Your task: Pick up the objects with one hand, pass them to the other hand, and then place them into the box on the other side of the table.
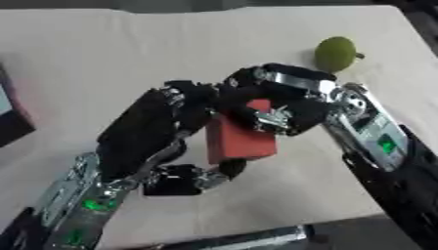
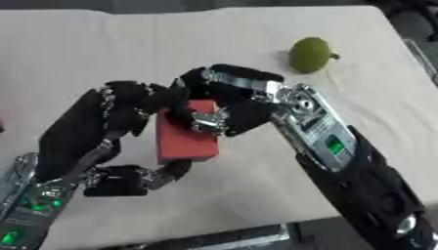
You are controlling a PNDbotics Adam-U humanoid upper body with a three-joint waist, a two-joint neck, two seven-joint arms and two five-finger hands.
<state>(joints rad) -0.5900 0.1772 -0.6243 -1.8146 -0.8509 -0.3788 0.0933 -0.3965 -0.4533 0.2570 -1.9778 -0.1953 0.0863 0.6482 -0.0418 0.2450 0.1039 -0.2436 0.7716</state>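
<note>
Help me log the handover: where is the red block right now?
The red block is mid-table in both eye views, held between the left hand and right hand, nearer than the green fruit.

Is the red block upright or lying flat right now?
Upright, off the table: the red block stands on end between both hands, the right hand curled over its top, the left hand wrapped round its side and bottom.

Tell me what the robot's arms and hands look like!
Both arms are mostly black with shiny silver metal at the joints. The left hand has a big black back and chunky black fingers with silver links. The right hand is black with silver parts too. Each forearm carries a flat silver panel with small green lights glowing on it.
</note>
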